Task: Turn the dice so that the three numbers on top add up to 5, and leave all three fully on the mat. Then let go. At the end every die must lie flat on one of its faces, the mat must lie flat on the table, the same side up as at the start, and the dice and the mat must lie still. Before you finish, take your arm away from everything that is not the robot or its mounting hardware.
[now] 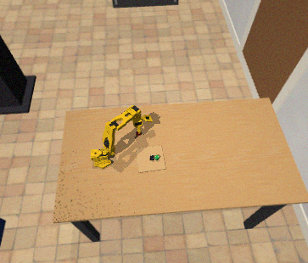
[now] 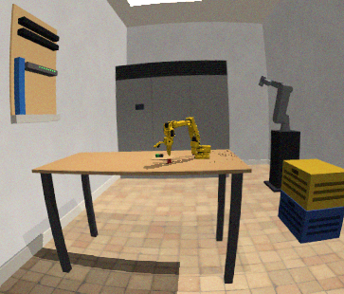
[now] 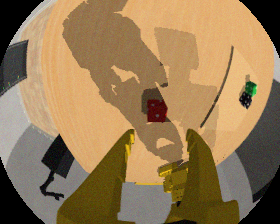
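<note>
Table point(image 1: 233, 140): wooden top, dark legs, on tiled floor. Arm point(image 1: 114, 127): yellow, base near table's left part in top view, bent over w/ wrist pointing down. Mat point(image 1: 146, 166): pale square lying flat on table, just right of arm base. Gripper point(image 3: 160, 144): hangs above bare table, off the mat; jaws part-open, nothing betw. them. Red die point(image 3: 156, 110): on table surface below and ahead of the fingertips, apart from them, well off the mat, in the arm's shadow; top number too small to read. Green die point(image 1: 157, 157) and black die point(image 1: 152, 158): on mat, side by side, touching or nearly so (can't tell which); numbers unreadable.
</note>
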